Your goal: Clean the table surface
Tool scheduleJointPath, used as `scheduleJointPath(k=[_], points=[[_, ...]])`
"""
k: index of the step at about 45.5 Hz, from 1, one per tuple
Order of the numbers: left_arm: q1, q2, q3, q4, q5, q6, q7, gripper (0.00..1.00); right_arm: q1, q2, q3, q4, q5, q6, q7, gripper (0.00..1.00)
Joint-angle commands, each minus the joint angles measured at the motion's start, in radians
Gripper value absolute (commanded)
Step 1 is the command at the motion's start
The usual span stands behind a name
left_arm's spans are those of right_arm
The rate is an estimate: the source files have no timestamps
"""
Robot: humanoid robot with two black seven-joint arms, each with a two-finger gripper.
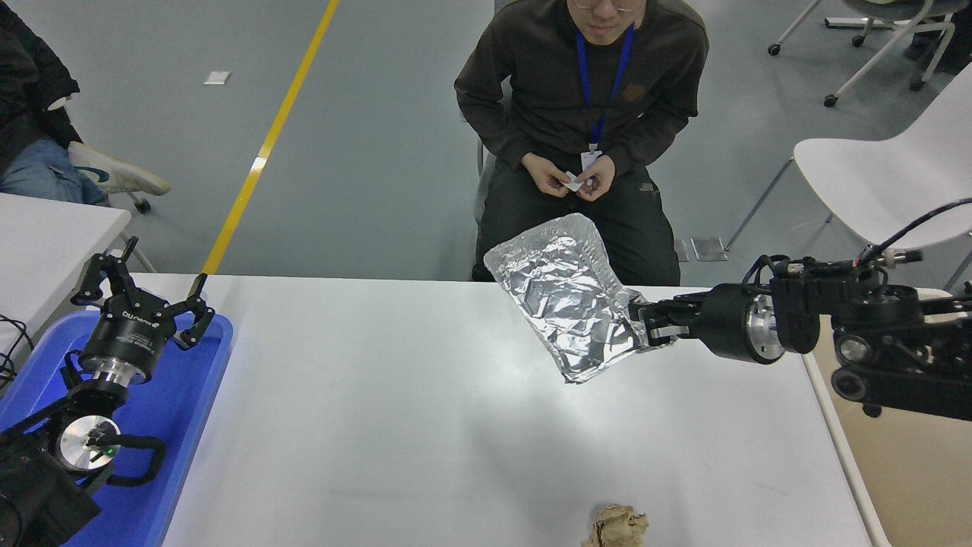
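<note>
The white table surface (380, 425) fills the lower middle of the head view. My right gripper (644, 328) is shut on the edge of a crinkled silver foil sheet (566, 292) and holds it in the air above the table's far right part. A crumpled brown paper ball (617, 526) lies on the table at the near edge. My left gripper (144, 292) is parked open at the lower left, above the blue tray (194, 395).
A beige bin (911, 471) stands right of the table, under my right arm. A person sits at the far side, hands (573, 176) holding a small white slip. A white chair (881, 178) stands at the back right. A smaller white table (45, 235) is at the left.
</note>
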Motion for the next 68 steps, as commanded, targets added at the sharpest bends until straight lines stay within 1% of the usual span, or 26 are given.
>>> scheduleJointPath(k=[1, 12, 19, 27, 33, 45, 55, 68], points=[[0.001, 0.000, 0.000, -0.001, 0.000, 0.000, 0.000, 1.00, 0.009, -0.117, 0.004, 0.014, 0.000, 0.005, 0.029, 0.00], [0.000, 0.000, 0.000, -0.001, 0.000, 0.000, 0.000, 1.00, 0.002, -0.230, 0.004, 0.011, 0.000, 0.019, 0.061, 0.00], [0.000, 0.000, 0.000, -0.001, 0.001, 0.000, 0.000, 1.00, -0.018, -0.316, -0.006, 0.002, -0.004, 0.020, 0.109, 0.00], [0.001, 0.000, 0.000, 0.001, 0.001, 0.000, 0.000, 1.00, -0.073, -0.384, -0.003, -0.033, 0.000, 0.019, 0.129, 0.00], [0.000, 0.000, 0.000, 0.001, 0.000, 0.000, 0.002, 1.00, -0.110, -0.424, 0.004, -0.075, 0.000, 0.019, 0.135, 0.00], [0.001, 0.000, 0.000, 0.001, 0.000, 0.001, 0.000, 1.00, -0.168, -0.482, 0.005, -0.213, 0.023, 0.017, 0.206, 0.00], [0.001, 0.000, 0.000, 0.001, 0.000, 0.000, 0.000, 1.00, -0.267, -0.468, 0.005, -0.375, 0.076, 0.014, 0.249, 0.00], [0.000, 0.000, 0.000, 0.001, 0.000, 0.001, 0.000, 1.00, -0.391, -0.382, 0.017, -0.575, 0.178, 0.008, 0.276, 0.00]])
